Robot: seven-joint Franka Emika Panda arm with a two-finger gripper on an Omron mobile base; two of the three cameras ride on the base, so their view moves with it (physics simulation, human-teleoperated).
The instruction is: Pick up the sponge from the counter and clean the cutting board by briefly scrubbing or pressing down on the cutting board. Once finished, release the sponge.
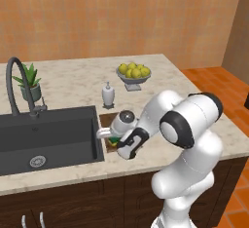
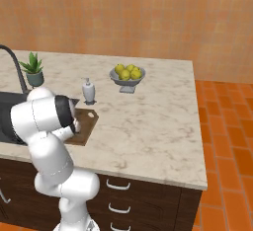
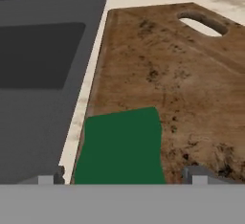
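The sponge (image 3: 119, 146) shows its dark green top and lies on the near left corner of the cutting board (image 3: 177, 70), a dark brown speckled wooden slab with a handle hole at its far end. My gripper (image 3: 124, 177) hangs just over the sponge, open, with a fingertip on each side and a small gap to each. From the left base view the sponge (image 1: 115, 140) peeks out green and yellow under my hand, on the cutting board (image 1: 107, 121) beside the sink. My arm hides only the left part of the cutting board (image 2: 87, 126) in the right base view.
The black sink (image 1: 48, 134) borders the board's left edge, with its faucet (image 1: 14, 83) behind. A soap dispenser (image 1: 108, 95) stands just past the board. A bowl of lemons (image 1: 133, 73) and a potted plant (image 1: 30, 83) sit farther back on the counter (image 2: 148, 121).
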